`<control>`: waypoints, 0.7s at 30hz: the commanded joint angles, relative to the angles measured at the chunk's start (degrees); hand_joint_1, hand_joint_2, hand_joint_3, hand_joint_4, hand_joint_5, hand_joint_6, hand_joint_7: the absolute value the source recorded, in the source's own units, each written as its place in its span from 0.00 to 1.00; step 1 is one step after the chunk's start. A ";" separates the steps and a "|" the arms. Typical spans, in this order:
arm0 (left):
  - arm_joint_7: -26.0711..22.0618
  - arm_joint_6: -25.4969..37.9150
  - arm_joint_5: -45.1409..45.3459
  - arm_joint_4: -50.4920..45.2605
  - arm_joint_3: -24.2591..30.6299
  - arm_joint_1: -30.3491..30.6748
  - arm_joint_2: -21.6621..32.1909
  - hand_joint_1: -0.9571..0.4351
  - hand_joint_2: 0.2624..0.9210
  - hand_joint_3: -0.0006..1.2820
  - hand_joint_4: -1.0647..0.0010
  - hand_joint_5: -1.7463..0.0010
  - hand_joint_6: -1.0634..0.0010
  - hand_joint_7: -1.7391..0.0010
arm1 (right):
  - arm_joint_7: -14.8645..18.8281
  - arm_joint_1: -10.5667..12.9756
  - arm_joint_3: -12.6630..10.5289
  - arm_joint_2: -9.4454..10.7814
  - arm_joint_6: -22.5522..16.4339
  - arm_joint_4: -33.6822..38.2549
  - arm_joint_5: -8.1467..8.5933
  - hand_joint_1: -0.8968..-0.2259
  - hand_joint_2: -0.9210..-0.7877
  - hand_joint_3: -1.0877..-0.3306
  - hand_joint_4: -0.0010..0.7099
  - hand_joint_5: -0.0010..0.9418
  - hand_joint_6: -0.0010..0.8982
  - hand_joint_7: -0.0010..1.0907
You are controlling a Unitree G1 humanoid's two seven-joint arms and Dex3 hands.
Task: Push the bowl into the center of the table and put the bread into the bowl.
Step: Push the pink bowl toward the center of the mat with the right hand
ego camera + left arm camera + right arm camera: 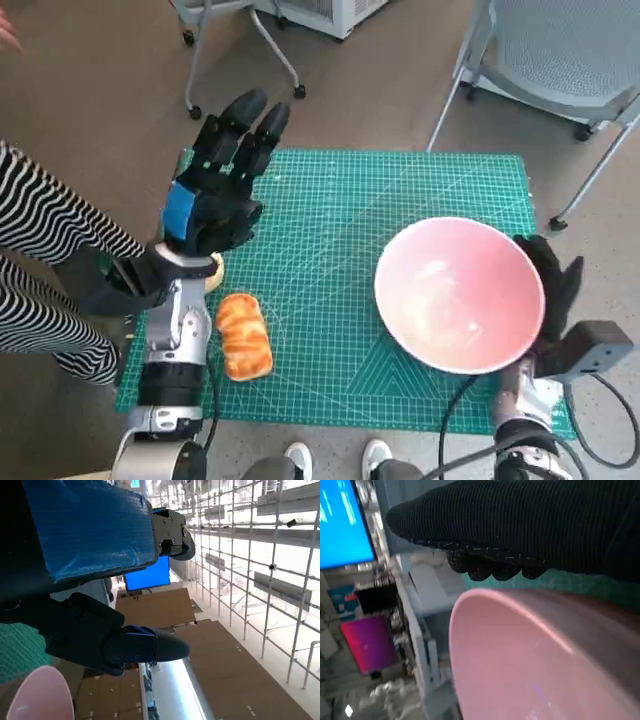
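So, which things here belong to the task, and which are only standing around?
Task things:
pink bowl
bread
left hand
right hand

Only around:
green mat
chair
person in striped clothes

Even, soft light fills the head view — shadows on the green mat [400, 330] are faint, and straight lines bend at the edges. The bowl [460, 293] carries a pale sheen inside. The left wrist view is washed out by glare at its bright side; the right wrist view is blurred throughout — the glove [530, 525] looms soft.
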 commanded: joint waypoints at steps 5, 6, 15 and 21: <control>0.77 -0.46 0.80 -1.65 0.13 1.67 1.48 0.23 1.00 0.29 0.95 0.95 1.00 0.76 | 2.03 -2.82 1.24 2.63 1.31 0.68 0.08 0.47 0.00 0.35 0.25 0.00 0.18 0.34; 0.81 -0.51 0.81 -1.47 0.19 1.69 1.62 0.23 1.00 0.30 0.95 0.95 1.00 0.76 | 2.02 -3.28 1.44 2.81 1.48 0.77 -0.03 0.47 0.00 0.35 0.24 0.00 0.18 0.34; 2.33 -0.11 0.76 -3.51 0.20 3.32 2.17 0.23 1.00 0.30 0.94 0.95 1.00 0.76 | 1.46 -7.28 3.07 4.53 3.14 1.40 -0.94 0.46 0.00 0.36 0.21 0.00 0.16 0.34; 3.20 -0.02 0.47 -4.49 0.53 4.38 2.25 0.22 1.00 0.30 0.94 0.96 1.00 0.76 | 0.89 -10.67 4.00 6.07 5.45 2.31 -1.49 0.50 0.00 0.32 0.22 0.00 0.15 0.34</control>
